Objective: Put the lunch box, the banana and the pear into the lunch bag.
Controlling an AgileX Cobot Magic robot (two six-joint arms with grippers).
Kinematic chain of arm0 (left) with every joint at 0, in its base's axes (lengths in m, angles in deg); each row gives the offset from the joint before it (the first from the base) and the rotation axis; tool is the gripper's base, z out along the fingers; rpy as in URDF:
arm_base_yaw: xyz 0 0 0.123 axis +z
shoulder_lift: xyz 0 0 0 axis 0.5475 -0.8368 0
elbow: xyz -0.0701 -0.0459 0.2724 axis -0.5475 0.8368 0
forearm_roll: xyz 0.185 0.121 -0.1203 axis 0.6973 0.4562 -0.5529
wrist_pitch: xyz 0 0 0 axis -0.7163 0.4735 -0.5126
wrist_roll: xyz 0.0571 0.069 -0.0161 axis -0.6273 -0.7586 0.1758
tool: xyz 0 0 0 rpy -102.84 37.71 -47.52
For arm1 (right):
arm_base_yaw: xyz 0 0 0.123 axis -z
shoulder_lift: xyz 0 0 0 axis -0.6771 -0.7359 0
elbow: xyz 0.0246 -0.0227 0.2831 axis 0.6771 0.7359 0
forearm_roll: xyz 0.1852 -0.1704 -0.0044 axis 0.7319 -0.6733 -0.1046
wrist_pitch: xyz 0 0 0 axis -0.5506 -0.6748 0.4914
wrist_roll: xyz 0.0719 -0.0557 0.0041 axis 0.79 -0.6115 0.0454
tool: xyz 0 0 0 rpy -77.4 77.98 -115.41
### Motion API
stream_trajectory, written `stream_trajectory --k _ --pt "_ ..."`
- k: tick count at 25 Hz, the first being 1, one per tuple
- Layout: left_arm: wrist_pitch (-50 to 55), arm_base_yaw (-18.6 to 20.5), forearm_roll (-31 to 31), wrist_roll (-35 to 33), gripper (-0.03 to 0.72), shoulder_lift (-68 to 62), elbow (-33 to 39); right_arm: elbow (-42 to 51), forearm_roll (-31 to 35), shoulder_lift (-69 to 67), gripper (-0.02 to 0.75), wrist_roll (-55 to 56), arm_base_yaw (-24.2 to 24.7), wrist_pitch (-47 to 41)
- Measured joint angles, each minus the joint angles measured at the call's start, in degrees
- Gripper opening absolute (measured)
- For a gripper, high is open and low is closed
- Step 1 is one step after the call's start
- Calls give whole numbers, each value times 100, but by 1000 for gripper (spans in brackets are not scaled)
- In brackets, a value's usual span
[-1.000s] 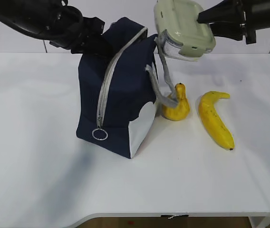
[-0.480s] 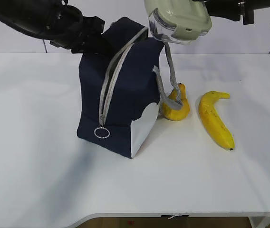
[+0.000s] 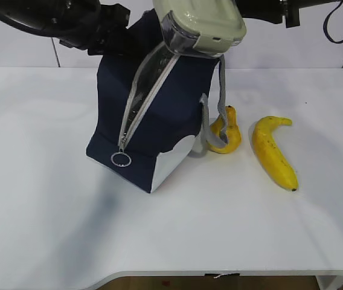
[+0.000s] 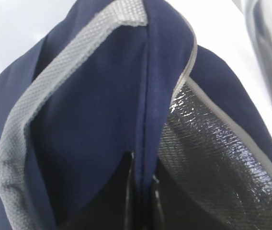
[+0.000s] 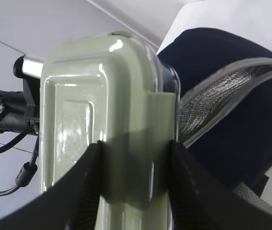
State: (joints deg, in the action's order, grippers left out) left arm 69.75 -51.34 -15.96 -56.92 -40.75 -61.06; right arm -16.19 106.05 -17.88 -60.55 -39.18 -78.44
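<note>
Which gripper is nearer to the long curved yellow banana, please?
Right. The right gripper, holding the green-lidded lunch box, hangs above the navy bag; the left gripper pinches the bag's far left side, farther from the banana.

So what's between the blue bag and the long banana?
The squat yellow pear, beside the navy fabric lunch bag and left of the curved yellow banana, in the exterior view.

The right gripper [image 5: 135, 191] holds the lunch box [image 5: 105, 115] between its two dark fingers [image 5: 85, 191], one on each side of the pale green lid. The box fills the middle of the view, and its clear wall shows along the right edge. Just beside it on the right is the navy lunch bag [image 5: 232, 143], with the grey zipper edge parted and silver lining visible inside. At the left, a dark arm with cables [image 5: 4, 120] is seen.
</note>
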Motion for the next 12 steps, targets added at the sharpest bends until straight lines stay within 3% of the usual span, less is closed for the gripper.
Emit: stream_trajectory --k 7,12 --pt "52 -9 -114 -4 8 48 0 0 -27 0 309 -2 -37 -11" --pt "110 -9 -221 -4 8 48 0 0 -471 2 309 -2 -169 -36"
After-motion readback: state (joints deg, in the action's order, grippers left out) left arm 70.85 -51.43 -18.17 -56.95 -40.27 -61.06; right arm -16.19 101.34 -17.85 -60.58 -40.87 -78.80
